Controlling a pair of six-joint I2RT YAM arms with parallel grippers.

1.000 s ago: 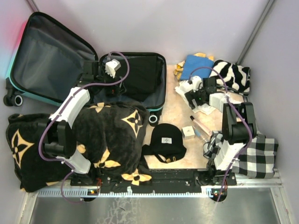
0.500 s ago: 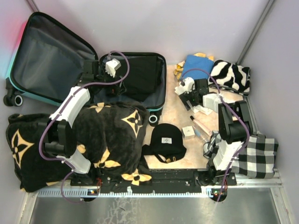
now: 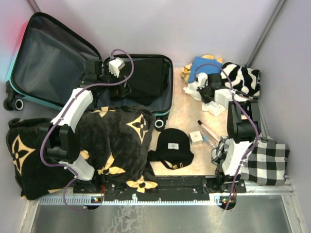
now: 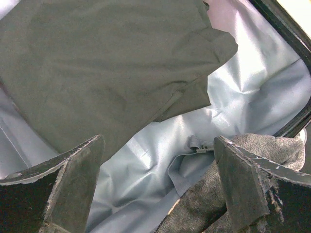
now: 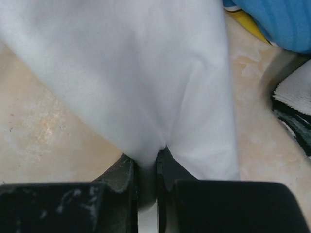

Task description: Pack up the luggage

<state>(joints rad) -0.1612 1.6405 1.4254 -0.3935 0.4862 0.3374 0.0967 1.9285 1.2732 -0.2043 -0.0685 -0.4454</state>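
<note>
Luggage [image 3: 48,63] lies open at the far left, with the left gripper [image 4: 158,145] spread wide inside it. Right gripper [image 5: 146,167] has just pinched shut on the white cloth [image 5: 146,73], so packing it can begin.

Tally: 1 suitcase [image 3: 43,58], open, 2 halves showing. 1 dark garment [image 3: 146,80] in the nearer half. 1 big black blanket [image 3: 116,141] w/ tan flower print. 1 black beanie [image 3: 173,145]. Cloth pieces on right side of surface, 4 total: 1 white cloth [image 5: 121,68], 1 blue cloth [image 3: 204,65], 1 zebra-print cloth [image 3: 243,80], 1 black-and-white checked cloth [image 3: 269,162]. 1 yellow item [image 3: 186,73] by the blue one, kind unclear. Small stuff, 3 pcs: 1 white box [image 3: 196,138], 1 pinkish tube, 1 clear item [image 3: 209,130]. Robot arms, 2: left arm [image 3: 73,114], right arm [image 3: 241,124], 1 pair of jaws each.
</note>
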